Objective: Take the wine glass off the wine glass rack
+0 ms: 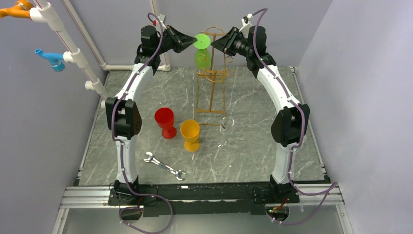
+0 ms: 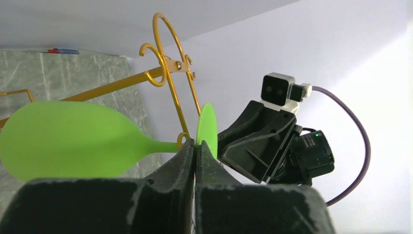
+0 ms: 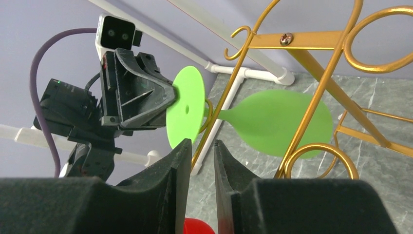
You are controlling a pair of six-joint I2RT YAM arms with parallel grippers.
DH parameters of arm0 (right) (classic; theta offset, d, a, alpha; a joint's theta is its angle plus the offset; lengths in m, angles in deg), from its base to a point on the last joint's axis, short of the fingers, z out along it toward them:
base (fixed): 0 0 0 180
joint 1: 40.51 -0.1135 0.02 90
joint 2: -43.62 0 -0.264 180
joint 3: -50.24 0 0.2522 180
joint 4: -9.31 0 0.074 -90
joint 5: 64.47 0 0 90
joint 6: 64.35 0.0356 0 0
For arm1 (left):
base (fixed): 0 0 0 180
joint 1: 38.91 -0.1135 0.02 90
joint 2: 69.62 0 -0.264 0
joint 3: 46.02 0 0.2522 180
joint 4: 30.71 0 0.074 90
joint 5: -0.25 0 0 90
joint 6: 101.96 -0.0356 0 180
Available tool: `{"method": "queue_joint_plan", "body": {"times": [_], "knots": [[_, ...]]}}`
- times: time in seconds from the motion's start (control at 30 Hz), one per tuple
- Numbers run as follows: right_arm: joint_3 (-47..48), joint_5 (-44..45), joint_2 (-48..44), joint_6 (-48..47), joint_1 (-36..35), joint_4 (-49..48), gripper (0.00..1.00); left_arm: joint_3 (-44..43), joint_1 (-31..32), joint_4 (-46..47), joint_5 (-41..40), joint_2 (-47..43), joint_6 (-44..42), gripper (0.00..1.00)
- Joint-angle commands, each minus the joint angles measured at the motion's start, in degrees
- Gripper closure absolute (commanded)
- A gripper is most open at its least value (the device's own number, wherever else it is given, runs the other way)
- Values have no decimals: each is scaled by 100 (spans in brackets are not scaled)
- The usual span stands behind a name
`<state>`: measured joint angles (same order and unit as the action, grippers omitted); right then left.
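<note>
A green wine glass (image 1: pixel 202 57) hangs upside down near the top of the gold wire rack (image 1: pixel 210 92), its stem in a ring loop and its round foot (image 1: pixel 201 41) up. My left gripper (image 1: pixel 192 45) is at the foot's left edge; in the left wrist view the left gripper (image 2: pixel 196 145) is shut on the rim of the foot (image 2: pixel 207 127), with the bowl (image 2: pixel 73 141) to the left. My right gripper (image 1: pixel 214 41) is just right of the foot. In the right wrist view the right gripper (image 3: pixel 202 142) is slightly open and empty, below the foot (image 3: pixel 185 112) and the rack wire (image 3: pixel 311 53).
A red goblet (image 1: pixel 164 122), an orange goblet (image 1: pixel 190 134) and a clear wine glass (image 1: pixel 225 131) stand in front of the rack's base. A wrench (image 1: pixel 164 166) lies near the front. A white pipe frame (image 1: pixel 73 48) with a blue fitting (image 1: pixel 52 59) runs along the left.
</note>
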<state>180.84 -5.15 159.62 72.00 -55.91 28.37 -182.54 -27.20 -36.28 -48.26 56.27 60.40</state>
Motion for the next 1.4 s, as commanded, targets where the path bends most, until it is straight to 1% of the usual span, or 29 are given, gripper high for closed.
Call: {"method": "queue_joint_plan", "body": {"times": [0.0,0.27,0.37,0.6,0.73,0.97,1.13,1.37], "knots": [[-77,-113,-433,82,39,-273,74,19,-11,294,-216,-478,466,100],[-152,-139,-503,113,63,-298,73,-89,-23,-91,-444,-561,584,100],[-185,-144,-526,125,76,-309,71,-69,-19,-78,-459,-566,629,100],[-195,-196,-526,148,91,-297,56,90,-27,-58,-526,-667,578,100],[-190,-210,-537,171,93,-309,51,16,-56,-153,-585,-735,399,100],[-194,-220,-552,183,97,-305,42,-3,-131,-212,-620,-761,365,100],[-188,-211,-572,164,100,-287,32,51,-176,-397,-693,-857,213,100],[-204,-236,-553,199,96,-318,28,55,-196,-411,-565,-874,278,100]]}}
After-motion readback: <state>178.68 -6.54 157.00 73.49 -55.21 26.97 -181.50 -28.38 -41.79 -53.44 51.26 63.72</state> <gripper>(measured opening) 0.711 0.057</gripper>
